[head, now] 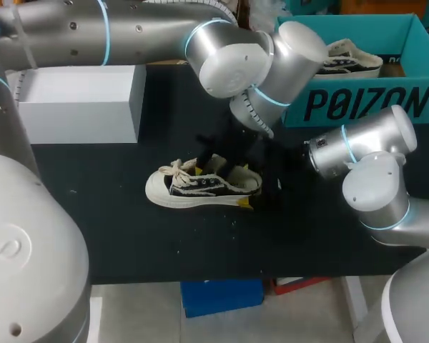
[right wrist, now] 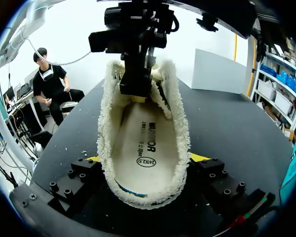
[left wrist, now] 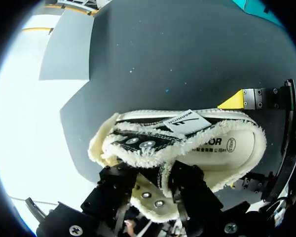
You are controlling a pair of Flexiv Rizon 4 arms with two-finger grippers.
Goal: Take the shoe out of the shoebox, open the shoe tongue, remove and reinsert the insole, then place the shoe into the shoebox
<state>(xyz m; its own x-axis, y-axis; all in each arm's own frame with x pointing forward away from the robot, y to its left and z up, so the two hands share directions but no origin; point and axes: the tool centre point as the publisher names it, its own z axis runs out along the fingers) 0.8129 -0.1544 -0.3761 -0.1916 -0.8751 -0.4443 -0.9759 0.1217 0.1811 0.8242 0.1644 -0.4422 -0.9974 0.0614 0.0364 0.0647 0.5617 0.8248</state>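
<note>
Black shoe (head: 207, 187) (both jaws clamp it) rests on the table (head: 114, 236).

Room for me to pass over the bare table (head: 129, 236) in front of the shoe (head: 200, 187) and off its toe (head: 157, 187); white box (head: 82, 103) and shoebox (head: 357, 103) block the back, my left gripper (left wrist: 155, 190) crowds it from above, right gripper (right wrist: 147, 160) straddles the heel (right wrist: 148, 197).

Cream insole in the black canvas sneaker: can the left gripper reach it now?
Probably yes: the black canvas sneaker gapes open, its cream insole lies bare, and the left gripper grips the sneaker beside it.
</note>
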